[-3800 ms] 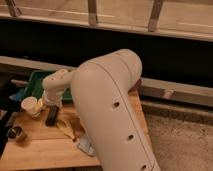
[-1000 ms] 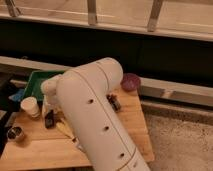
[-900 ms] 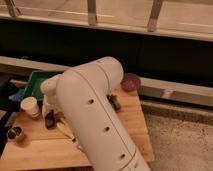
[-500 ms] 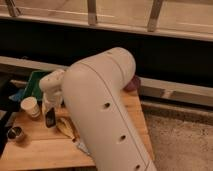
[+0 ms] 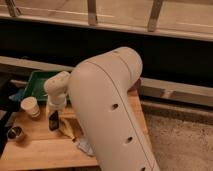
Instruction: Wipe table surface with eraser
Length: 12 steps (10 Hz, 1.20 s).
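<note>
Claw (image 5: 54,118) over table (image 5: 40,150); 1 cup (image 5: 30,106), 1 tray (image 5: 40,80).

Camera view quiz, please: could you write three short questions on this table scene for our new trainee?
1. True or false: the gripper is above the table, beside the paper cup.
2. What colour is the tray at the back of the table? A red, B green, C white.
3. Fill in: the table top is made of ____.
Key: 1 true; 2 B; 3 wood.
</note>
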Each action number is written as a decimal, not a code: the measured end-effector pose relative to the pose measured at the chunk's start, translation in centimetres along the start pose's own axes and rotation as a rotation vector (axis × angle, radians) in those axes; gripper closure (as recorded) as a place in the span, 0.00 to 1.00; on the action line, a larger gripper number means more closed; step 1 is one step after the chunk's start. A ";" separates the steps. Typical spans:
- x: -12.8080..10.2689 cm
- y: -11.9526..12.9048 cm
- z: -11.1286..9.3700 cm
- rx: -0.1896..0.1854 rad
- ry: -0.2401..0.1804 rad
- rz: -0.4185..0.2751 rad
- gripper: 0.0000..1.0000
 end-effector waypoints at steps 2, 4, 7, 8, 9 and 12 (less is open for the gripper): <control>-0.2 -0.7 0.2 -0.001 -0.010 0.016 1.00; -1.1 0.7 0.4 -0.015 -0.016 0.000 1.00; -2.6 3.7 1.5 -0.058 -0.024 -0.059 1.00; -3.1 5.3 2.1 -0.077 -0.025 -0.085 1.00; -3.1 6.1 2.3 -0.093 -0.022 -0.100 1.00; -1.1 6.9 2.6 -0.143 -0.005 -0.090 1.00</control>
